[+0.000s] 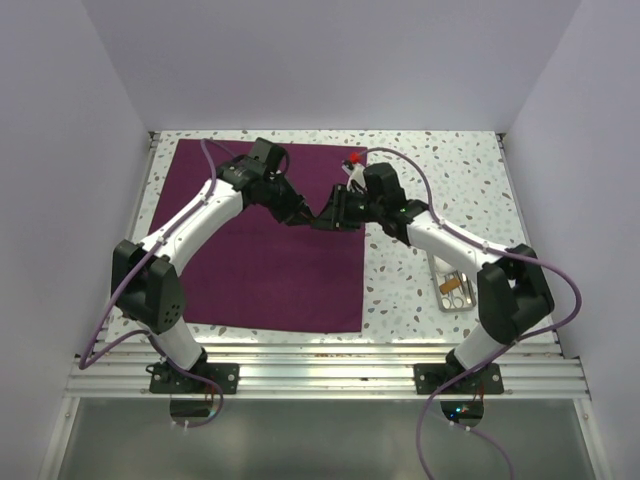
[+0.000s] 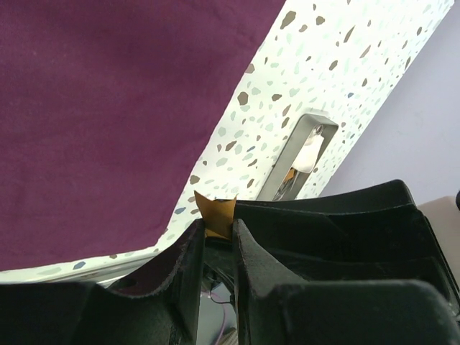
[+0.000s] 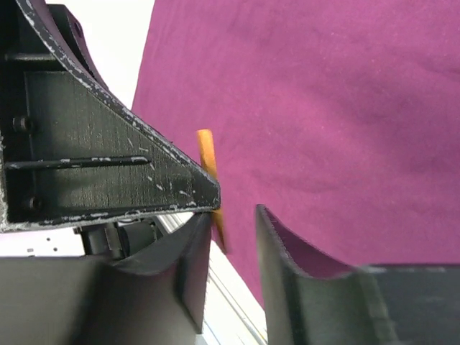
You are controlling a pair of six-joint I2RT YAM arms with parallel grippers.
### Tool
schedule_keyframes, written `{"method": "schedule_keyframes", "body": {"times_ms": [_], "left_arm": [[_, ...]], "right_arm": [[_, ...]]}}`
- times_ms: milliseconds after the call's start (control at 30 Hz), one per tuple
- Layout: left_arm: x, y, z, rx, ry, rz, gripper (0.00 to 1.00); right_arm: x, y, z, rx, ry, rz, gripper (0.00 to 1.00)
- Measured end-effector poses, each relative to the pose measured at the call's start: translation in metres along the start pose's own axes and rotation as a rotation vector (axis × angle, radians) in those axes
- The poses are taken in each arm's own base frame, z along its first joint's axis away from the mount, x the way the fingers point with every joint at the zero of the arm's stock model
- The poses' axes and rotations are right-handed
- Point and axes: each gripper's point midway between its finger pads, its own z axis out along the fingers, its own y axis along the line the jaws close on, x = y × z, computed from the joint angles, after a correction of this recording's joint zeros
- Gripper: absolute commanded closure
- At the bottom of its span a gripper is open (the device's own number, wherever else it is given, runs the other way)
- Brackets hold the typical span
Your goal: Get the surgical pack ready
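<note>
Bright, even overhead light; shadows on the tabletop (image 1: pixel 430 170) are faint. The top view is sharp. Up close, the left end effector (image 2: pixel 218 227) and right end effector (image 3: pixel 233 215) look dark and soft. In the right wrist view the strip (image 3: pixel 207 154) blurs at its lower end and the tabletop blows out white.

Counting one plum-purple square cloth sheet (image 1: pixel 265 265), one small silver metal tray (image 1: pixel 438 295), one small orange strip (image 3: pixel 208 159), one speckled counter (image 1: pixel 440 170), and two arms: left end effector (image 2: pixel 217 228), right end effector (image 3: pixel 233 215).

Left gripper (image 2: pixel 218 231) tight, right gripper (image 3: pixel 233 215) ajar (tip-to-tip)
</note>
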Motion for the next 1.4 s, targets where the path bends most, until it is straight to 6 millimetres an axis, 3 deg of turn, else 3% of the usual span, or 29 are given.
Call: {"method": "schedule_keyframes", "body": {"times_ms": [67, 200, 300, 333, 500, 633, 733, 867, 967, 1067, 1200, 1400], "left_arm": [[0.000, 0.000, 0.000, 0.000, -0.001, 0.000, 0.75], [0.000, 0.000, 0.000, -0.001, -0.003, 0.000, 0.75], [-0.001, 0.000, 0.000, 0.000, -0.004, 0.000, 0.67], [-0.002, 0.000, 0.000, 0.001, -0.005, 0.001, 0.53], [-0.005, 0.002, -0.001, -0.002, -0.009, 0.008, 0.25], [-0.020, 0.009, -0.003, -0.009, -0.038, 0.034, 0.21], [-0.037, 0.019, -0.006, -0.023, -0.075, 0.086, 0.21], [-0.051, 0.032, -0.006, -0.035, -0.113, 0.213, 0.21], [-0.045, 0.045, -0.003, -0.028, -0.096, 0.313, 0.21], [-0.040, 0.055, 0.004, -0.022, -0.071, 0.399, 0.22], [-0.037, 0.063, 0.012, -0.013, -0.035, 0.493, 0.22], [-0.041, 0.068, 0.020, 0.026, 0.015, 0.552, 0.23]], "right_arm": [[0.001, 0.001, 0.002, -0.002, 0.002, 0.007, 0.74], [-0.001, 0.006, 0.003, -0.019, -0.001, 0.014, 0.99], [-0.002, 0.009, 0.004, -0.029, -0.004, 0.021, 1.00], [-0.002, 0.009, 0.004, -0.030, -0.006, 0.023, 1.00], [-0.001, 0.008, 0.004, -0.026, -0.001, 0.026, 1.00], [0.004, -0.002, 0.001, -0.002, 0.017, 0.037, 1.00], [0.008, -0.030, -0.010, 0.054, 0.030, 0.083, 1.00], [0.007, -0.096, -0.050, 0.202, 0.020, 0.208, 1.00], [-0.001, -0.150, -0.099, 0.328, -0.029, 0.317, 1.00], [-0.005, -0.190, -0.151, 0.426, -0.090, 0.405, 1.00], [0.009, -0.224, -0.203, 0.533, -0.145, 0.505, 1.00], [0.042, -0.242, -0.226, 0.586, -0.087, 0.593, 1.00]]}}
